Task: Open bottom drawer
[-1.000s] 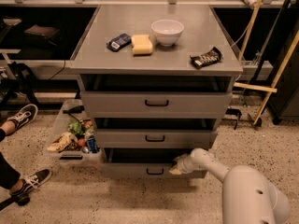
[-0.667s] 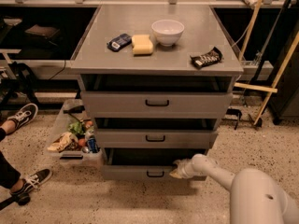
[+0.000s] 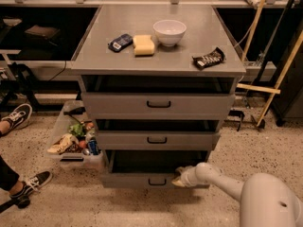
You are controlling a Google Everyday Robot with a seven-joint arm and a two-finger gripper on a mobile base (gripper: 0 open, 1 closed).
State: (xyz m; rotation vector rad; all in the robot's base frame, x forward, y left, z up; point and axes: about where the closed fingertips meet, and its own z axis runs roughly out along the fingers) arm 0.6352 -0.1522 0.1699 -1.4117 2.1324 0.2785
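Grey bottom drawer [image 3: 128,179] looks partly out, the gripper [image 3: 182,178] at its front, grip impossible to tell; next seems a straight outward pull.

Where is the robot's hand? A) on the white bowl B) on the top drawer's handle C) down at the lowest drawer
C: the pale two-finger gripper is down at the front of the lowest grey metal drawer, just right of its small black bar handle.

The grey cabinet top [image 3: 156,60] bears a bowl [image 3: 169,32], sponge [image 3: 143,45], blue packet [image 3: 120,42] and candy bar [image 3: 208,58]; end effector [image 3: 179,178] at bottom drawer [image 3: 130,179].
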